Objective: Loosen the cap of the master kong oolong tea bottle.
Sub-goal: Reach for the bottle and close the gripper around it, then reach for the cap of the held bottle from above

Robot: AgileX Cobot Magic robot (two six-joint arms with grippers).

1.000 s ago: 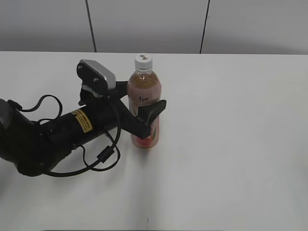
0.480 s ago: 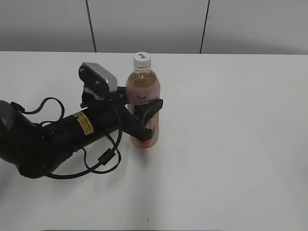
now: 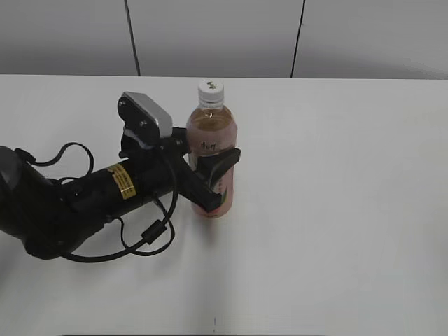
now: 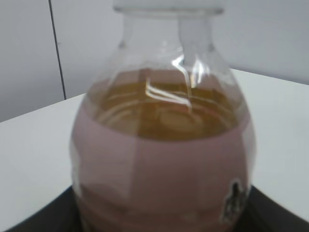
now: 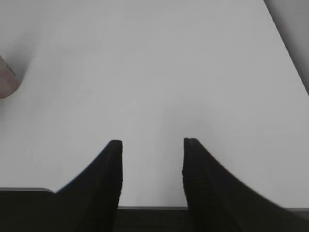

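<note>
The master kong oolong tea bottle (image 3: 211, 129) stands upright on the white table (image 3: 336, 175), with its white cap (image 3: 210, 90) on top. My left gripper (image 3: 210, 150) reaches in from the left and is shut on the bottle's pink label, below the shoulder. The near finger (image 3: 222, 164) lies against the front of the bottle; the far finger is hidden behind it. In the left wrist view the bottle (image 4: 164, 159) fills the frame and only the cap's lower edge (image 4: 169, 5) shows. My right gripper (image 5: 152, 145) is open and empty over bare table, outside the exterior view.
The left arm's black body and loose cable (image 3: 133, 238) lie over the table's left side. A grey panelled wall (image 3: 224, 35) runs along the far edge. The bottle's base (image 5: 6, 79) shows at the left edge of the right wrist view.
My left gripper's near finger has closed in against the bottle. The bottle shifted slightly left, then back to the right, and stands upright.
</note>
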